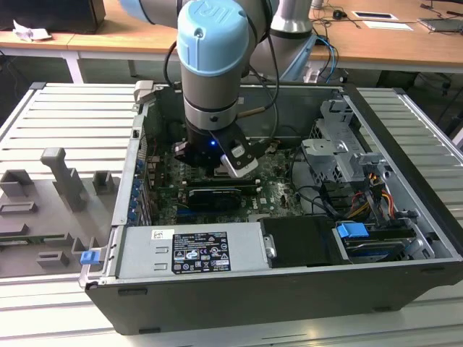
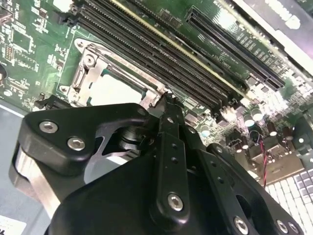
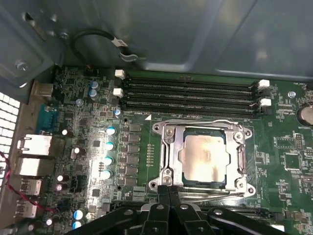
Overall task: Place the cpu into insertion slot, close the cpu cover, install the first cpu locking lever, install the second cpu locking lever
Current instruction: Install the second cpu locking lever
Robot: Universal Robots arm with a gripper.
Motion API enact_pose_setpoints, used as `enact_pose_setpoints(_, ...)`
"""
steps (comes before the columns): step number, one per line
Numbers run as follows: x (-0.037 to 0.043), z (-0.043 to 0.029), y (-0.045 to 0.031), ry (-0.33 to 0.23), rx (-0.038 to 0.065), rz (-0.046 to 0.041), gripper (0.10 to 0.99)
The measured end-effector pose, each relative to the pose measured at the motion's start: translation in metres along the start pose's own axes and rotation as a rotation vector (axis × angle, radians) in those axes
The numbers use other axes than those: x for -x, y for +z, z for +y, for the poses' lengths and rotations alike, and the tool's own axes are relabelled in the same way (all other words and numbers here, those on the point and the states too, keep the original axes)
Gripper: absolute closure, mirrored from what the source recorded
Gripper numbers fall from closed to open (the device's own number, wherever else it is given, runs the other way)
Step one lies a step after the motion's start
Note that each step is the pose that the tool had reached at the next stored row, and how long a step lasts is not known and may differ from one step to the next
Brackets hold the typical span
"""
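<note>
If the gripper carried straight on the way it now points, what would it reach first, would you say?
Most likely the edge of the cpu cover, lying closed over the cpu in the insertion slot. In the first wrist view the gripper has its fingertips together at that edge of the frame; whether they already touch is unclear.

the cpu (image 3: pixel 204 154), a pale silver-beige square, lies flat in the insertion slot (image 3: pixel 203 186), right of centre in the first wrist view. the cpu cover (image 3: pixel 169 147), a silvery frame with a cut-out window, lies closed around it. in the second wrist view the cpu (image 2: pixel 113 88) sits at upper left.
</note>
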State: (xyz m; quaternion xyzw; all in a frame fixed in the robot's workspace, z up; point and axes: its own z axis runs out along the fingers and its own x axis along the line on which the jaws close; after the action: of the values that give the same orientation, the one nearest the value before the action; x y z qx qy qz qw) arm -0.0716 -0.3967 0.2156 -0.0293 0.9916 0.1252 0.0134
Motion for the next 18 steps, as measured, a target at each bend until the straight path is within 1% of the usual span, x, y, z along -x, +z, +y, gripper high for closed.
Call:
enact_pose_setpoints(2,-0.0004,-0.0053,0.0014,0.000,0.013,-0.0009,0.980)
enact_pose_setpoints(3,-0.0006,-0.0068,0.0014,0.000,0.018,-0.0013,0.980)
enact_pose_setpoints(4,-0.0008,-0.0099,0.0013,0.001,0.029,-0.0020,0.980)
enact_pose_setpoints(5,-0.0010,-0.0116,0.0012,0.001,0.035,-0.0023,0.980)
enact_pose_setpoints(6,-0.0023,-0.0180,0.0017,0.001,0.061,-0.0043,0.980)
enact_pose_setpoints(7,-0.0026,-0.0189,0.0054,0.001,0.064,-0.0045,0.980)
enact_pose_setpoints(8,-0.0031,-0.0199,0.0086,0.001,0.070,-0.0047,0.980)
enact_pose_setpoints(9,-0.0043,-0.0203,0.0114,0.002,0.086,-0.0060,0.980)
enact_pose_setpoints(11,-0.0052,-0.0203,0.0126,0.002,0.092,-0.0063,0.980)
enact_pose_setpoints(12,-0.0059,-0.0203,0.0133,0.002,0.097,-0.0064,0.980)
enact_pose_setpoints(14,-0.0085,-0.0195,0.0151,0.002,0.113,-0.0076,0.980)
enact_pose_setpoints(16,-0.0087,-0.0178,0.0185,0.002,0.119,-0.0080,0.980)
enact_pose_setpoints(18,-0.0088,-0.0163,0.0212,0.002,0.122,-0.0079,0.980)
